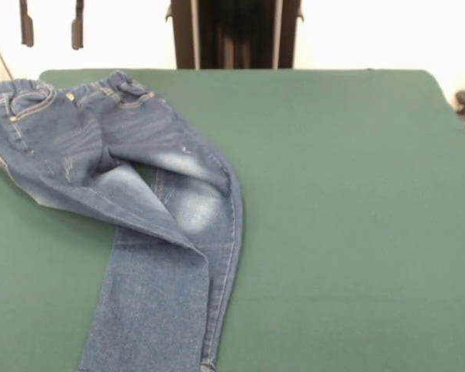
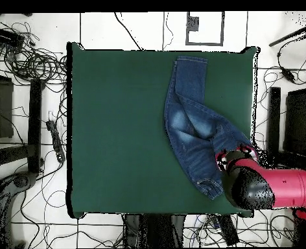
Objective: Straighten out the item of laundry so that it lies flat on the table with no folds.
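End effector [image 1: 51,27] above jeans' [image 1: 139,225] waistband

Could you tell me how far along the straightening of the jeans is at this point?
Little looks done: the jeans lie on the table with one leg crossed over the other and the waist bunched. The arm hangs above the waistband corner. Uncrossing the legs and flattening the waist remain.

no readable text, label or number shows in either view.

Blue denim jeans [image 1: 151,232] — whitish faded thighs, seemingly tan stitching — dark green table [image 1: 349,217]
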Controlling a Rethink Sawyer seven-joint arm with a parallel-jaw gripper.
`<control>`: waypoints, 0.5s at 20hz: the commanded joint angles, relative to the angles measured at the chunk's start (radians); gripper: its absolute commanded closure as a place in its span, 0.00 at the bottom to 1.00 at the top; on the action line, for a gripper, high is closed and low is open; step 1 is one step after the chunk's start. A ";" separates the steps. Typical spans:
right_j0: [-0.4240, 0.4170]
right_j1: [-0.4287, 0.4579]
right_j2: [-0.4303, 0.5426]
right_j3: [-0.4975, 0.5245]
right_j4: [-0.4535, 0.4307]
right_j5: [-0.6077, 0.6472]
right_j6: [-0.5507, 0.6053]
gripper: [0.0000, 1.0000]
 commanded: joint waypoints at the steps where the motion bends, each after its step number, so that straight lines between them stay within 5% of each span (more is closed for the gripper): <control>1: 0.102 0.086 -0.057 0.124 0.034 0.002 0.143 0.00; 10: 0.144 0.119 -0.103 0.127 0.004 -0.016 0.109 0.00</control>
